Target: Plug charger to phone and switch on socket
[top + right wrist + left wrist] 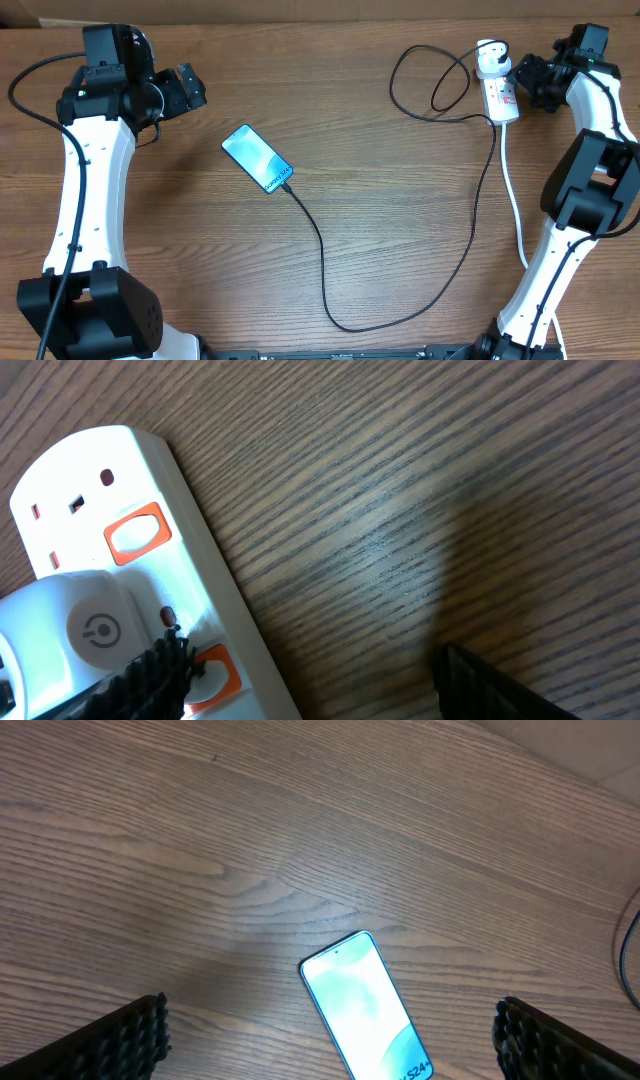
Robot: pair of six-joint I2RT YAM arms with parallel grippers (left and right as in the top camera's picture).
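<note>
- The phone (pixel 258 158) lies flat on the counter (pixel 400 230), out in the middle. Its screen glows blue.
- The charger (pixel 324 262) has its small end at the phone's bottom edge. Its black wire loops over the counter to the round white plug (pixel 487 60), which sits in the socket (pixel 502 100).
- The left hand (pixel 190 88) hangs near the phone, fingers wide apart, holding nothing.
- The right hand (pixel 522 78) is at the socket, fingers apart. One finger (pixel 155 675) is right beside an orange switch (pixel 218 672). I cannot tell if it is pressing.

Brown wood-grain table (pixel 400 230); pale beige band (pixel 300 8) beyond its far edge
</note>
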